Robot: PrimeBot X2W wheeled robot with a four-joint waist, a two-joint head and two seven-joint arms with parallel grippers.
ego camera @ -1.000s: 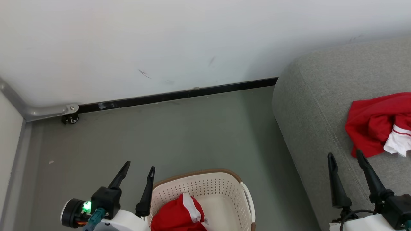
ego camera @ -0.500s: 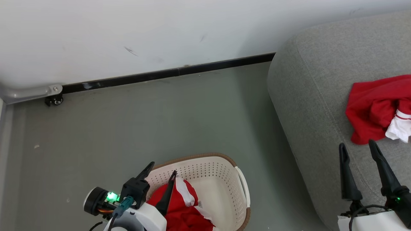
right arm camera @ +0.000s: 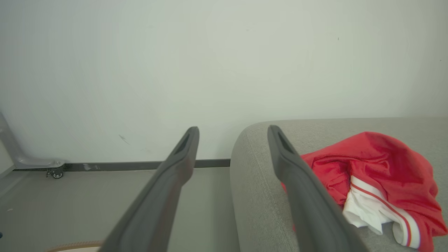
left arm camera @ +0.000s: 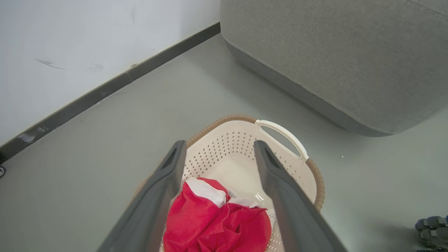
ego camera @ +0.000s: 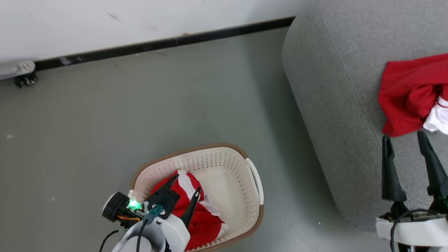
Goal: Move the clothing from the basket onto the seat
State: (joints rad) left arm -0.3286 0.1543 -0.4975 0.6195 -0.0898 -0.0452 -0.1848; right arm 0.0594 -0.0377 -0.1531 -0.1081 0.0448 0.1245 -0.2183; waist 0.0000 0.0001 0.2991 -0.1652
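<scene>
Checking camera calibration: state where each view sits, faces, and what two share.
Head view: head-mounted, down on basket and seat; left pincer, right pincer show.
Left wrist view: along its fingers into the basket, red clothing.
Right wrist view: along its fingers toward wall, seat's red garment.
Both wrist views share the seat.

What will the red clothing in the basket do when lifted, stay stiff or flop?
Probably flop: the red garment lies crumpled in soft folds in the basket, so it should droop. Likely light too, being thin cloth.

Glossy plastic basket point(ego camera: 217, 164), soft cloth clothing point(ego camera: 402, 94), matt coarse-woven fabric seat point(ego camera: 332, 87)
</scene>
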